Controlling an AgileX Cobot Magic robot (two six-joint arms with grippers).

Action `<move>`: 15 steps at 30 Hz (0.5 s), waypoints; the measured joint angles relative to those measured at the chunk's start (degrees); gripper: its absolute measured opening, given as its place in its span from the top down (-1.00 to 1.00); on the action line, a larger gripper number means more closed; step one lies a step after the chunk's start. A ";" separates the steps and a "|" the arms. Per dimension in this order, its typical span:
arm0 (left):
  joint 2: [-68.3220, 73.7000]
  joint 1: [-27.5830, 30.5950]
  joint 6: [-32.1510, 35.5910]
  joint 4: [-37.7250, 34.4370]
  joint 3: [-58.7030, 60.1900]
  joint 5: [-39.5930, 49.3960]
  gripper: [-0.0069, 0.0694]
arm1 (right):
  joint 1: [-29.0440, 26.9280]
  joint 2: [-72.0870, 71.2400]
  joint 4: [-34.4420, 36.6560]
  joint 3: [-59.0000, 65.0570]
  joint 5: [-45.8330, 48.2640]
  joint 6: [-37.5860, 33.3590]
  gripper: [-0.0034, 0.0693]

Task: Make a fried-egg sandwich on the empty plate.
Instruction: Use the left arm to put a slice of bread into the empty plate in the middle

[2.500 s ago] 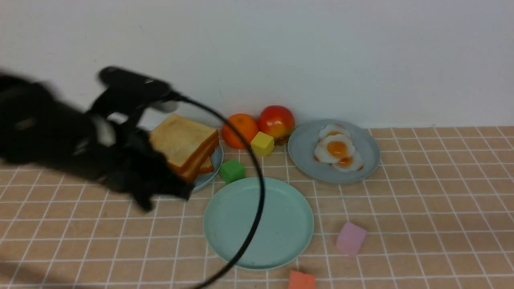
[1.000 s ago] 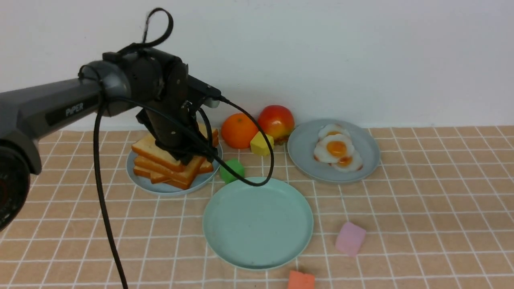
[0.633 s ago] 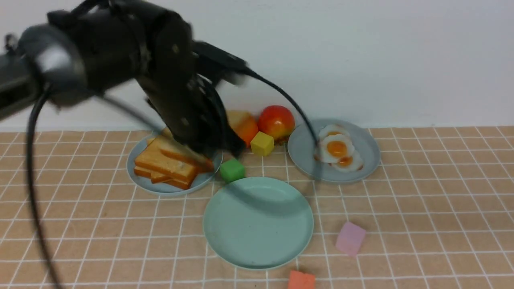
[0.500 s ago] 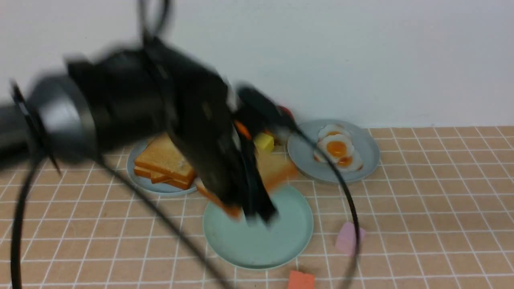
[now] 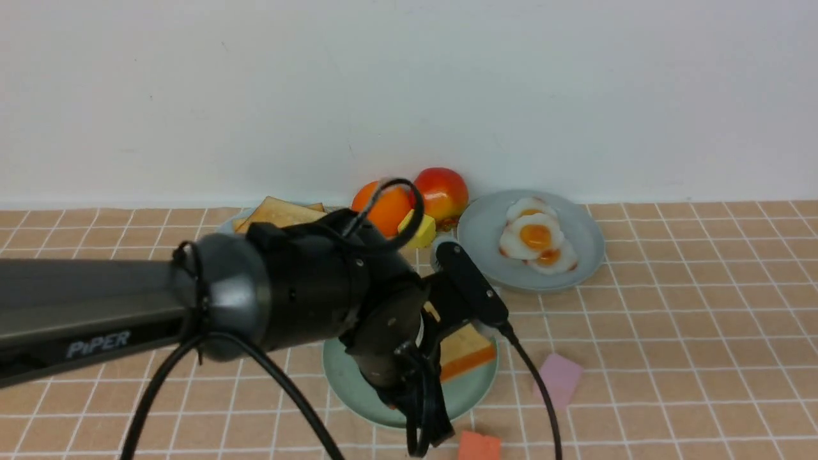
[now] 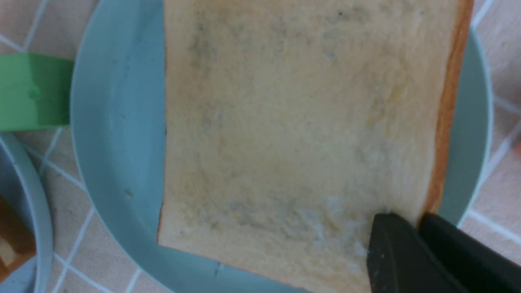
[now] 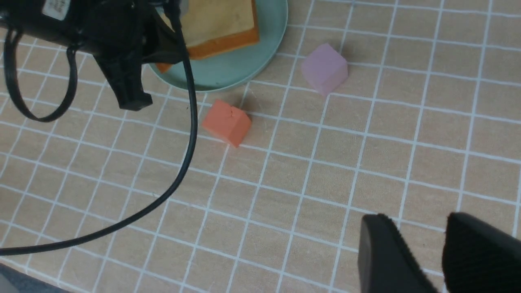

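Observation:
My left gripper (image 6: 407, 217) is shut on the edge of a golden-brown toast slice (image 6: 293, 134). It holds the slice flat over the mint-green plate (image 6: 118, 134), touching it or just above it. In the front view the left arm hides most of the plate (image 5: 476, 390), and only a corner of the toast (image 5: 470, 351) shows. Fried eggs (image 5: 537, 239) with orange yolks lie on a grey-blue plate (image 5: 486, 223) at the back right. My right gripper (image 7: 419, 228) is open and empty above bare table. From there I see the toast (image 7: 220, 24) on the plate (image 7: 244, 61).
More toast slices (image 5: 281, 214) sit on the back-left plate, mostly behind my arm. An orange (image 5: 383, 207), an apple (image 5: 441, 188) and a yellow cube (image 5: 418, 230) stand by the wall. A green cube (image 6: 32, 91), pink cube (image 7: 325, 68) and orange cube (image 7: 226, 122) ring the plate.
My left gripper took a toast slice off the stack, swung it right and forward, and lowered it over the mint-green plate. The eggs and cubes have not moved.

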 joint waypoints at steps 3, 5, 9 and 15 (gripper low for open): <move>0.59 0.00 0.00 1.12 0.00 0.15 0.76 | 0.00 0.00 -0.02 0.00 0.40 0.00 0.25; 1.07 0.00 0.00 2.14 0.00 0.15 0.76 | 0.00 0.00 -0.02 0.00 0.39 0.00 0.25; 1.91 0.00 0.00 2.68 0.00 0.15 0.66 | 0.00 0.00 -0.02 0.00 0.50 0.00 0.25; 2.00 0.00 0.05 3.10 0.00 -0.71 0.19 | 0.00 0.00 0.03 0.00 0.50 0.00 0.25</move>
